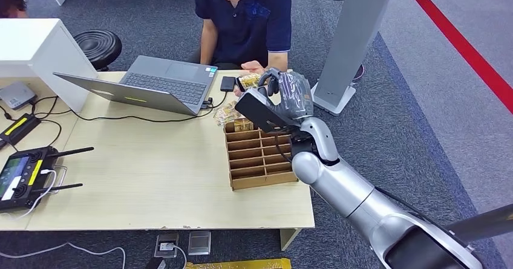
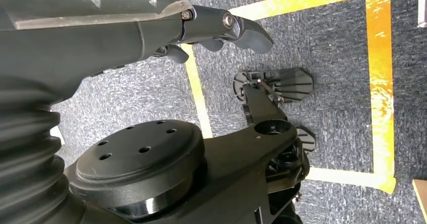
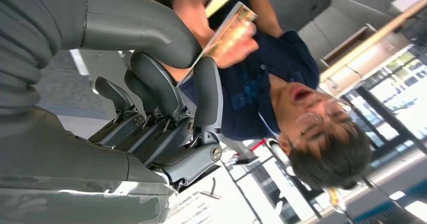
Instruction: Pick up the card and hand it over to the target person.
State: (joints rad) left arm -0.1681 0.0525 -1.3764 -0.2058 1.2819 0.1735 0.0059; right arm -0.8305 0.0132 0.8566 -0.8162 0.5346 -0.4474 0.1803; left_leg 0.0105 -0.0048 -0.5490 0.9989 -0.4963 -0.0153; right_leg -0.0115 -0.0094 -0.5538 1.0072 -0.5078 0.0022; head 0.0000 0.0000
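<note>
Silver right arm low in the head view, reaching up and forward over the table's far right corner. Right hand (image 1: 279, 93) raised toward the person (image 1: 245, 21) in the dark blue shirt. Thumb and one finger (image 3: 206, 90) pinching the gold card (image 3: 224, 35), other fingers curled just beside it. Person's hand (image 3: 226, 40) also on the card, gripping its far end. No words on the card clear enough to read.

Pale wooden table (image 1: 151, 172), chipped along the near edge, on grey carpet. Brown cardboard box (image 1: 257, 157) with many slots right under the arm, more gold cards (image 1: 227, 113) piled at its far end. Open grey laptop (image 1: 151, 84), small black box (image 1: 227, 83) beside it, black controller (image 1: 24, 175) with two antennas at the left. Red stripe (image 1: 466, 48) across the floor to the right, grey stand (image 1: 354, 39) behind the hand.

Left hand (image 2: 221, 30) hanging over carpet with yellow tape (image 2: 380, 73), fingers nearly straight, holding nothing.
</note>
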